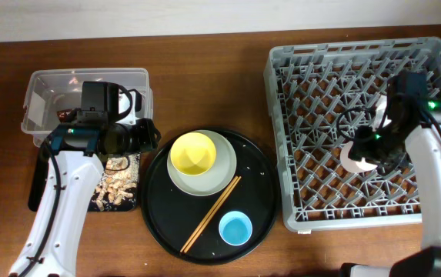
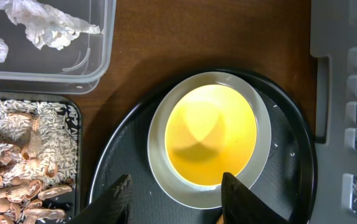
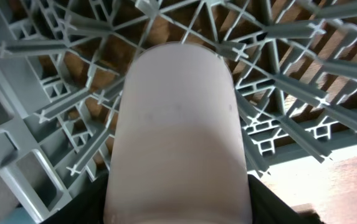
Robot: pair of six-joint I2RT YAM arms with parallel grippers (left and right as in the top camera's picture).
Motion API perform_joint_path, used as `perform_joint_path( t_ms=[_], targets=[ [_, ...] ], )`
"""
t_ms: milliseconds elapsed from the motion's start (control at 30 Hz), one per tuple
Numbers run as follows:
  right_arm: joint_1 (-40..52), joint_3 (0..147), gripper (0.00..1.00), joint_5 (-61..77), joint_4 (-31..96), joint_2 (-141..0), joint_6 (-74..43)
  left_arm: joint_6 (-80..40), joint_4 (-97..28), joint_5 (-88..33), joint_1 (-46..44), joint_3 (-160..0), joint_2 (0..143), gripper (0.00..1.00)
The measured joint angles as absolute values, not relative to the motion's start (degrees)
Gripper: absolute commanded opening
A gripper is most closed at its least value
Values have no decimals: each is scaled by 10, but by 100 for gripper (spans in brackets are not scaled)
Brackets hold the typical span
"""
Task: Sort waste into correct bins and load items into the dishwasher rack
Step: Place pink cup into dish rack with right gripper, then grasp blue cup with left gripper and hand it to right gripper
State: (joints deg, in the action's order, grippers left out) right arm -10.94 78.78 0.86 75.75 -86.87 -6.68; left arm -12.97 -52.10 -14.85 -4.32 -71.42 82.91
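Observation:
My right gripper [image 3: 178, 208] is opening around the pink cup [image 3: 178, 124], letting it go inside the grey dishwasher rack [image 1: 312, 69]; the cup also shows in the overhead view [image 1: 356, 156]. My left gripper [image 2: 178, 200] is open and empty over the left side of the round black tray [image 1: 260, 208], at the near rim of the grey-green plate [image 2: 159, 168]. The yellow bowl [image 2: 210, 134] sits in that plate. The chopsticks [image 1: 211, 204] and the blue cup [image 1: 235, 228] lie on the round tray. White tissue [image 2: 47, 25] lies in the clear tub [image 2: 100, 68]. Food scraps [image 2: 16, 168] lie in the shallow black tray [image 2: 75, 115].
The clear tub [image 1: 43, 81] and the shallow black tray [image 1: 35, 192] sit close together left of the round tray, partly under my left arm. The rack's corner [image 2: 346, 93] stands right of the round tray. Brown table wood shows between them.

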Motion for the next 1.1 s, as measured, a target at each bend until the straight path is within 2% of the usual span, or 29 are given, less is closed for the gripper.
perform_joint_path(
  t_ms=[67,100,333,567,700,900,933,1033,1100],
  targets=[
    [-110,789,96,15,746,-900,-65,-128,-521,-147,-43,-714,829,52],
    [-111,789,97,24,738,-918,-61,-128,-521,-147,-43,-714,829,52],
    [-111,788,97,39,749,-926,-58,-128,-536,-147,-79,-714,829,52],
    [-111,789,99,43,802,-788,-58,-128,-591,-151,-216,-708,829,56],
    [-111,788,99,64,804,-790,-58,-128,-590,-171,-311,-648,829,60],
    [-111,788,99,70,807,-790,-58,-128,-541,-183,-400,-566,829,59],
    [-111,788,99,70,808,-790,-58,-128,-531,-184,-407,-555,829,55],
    [-111,788,99,70,809,-790,-58,-128,-503,-187,-420,-515,829,15],
    [-111,788,99,70,810,-790,-58,-128,-483,-187,-420,-501,829,6]
  ],
)
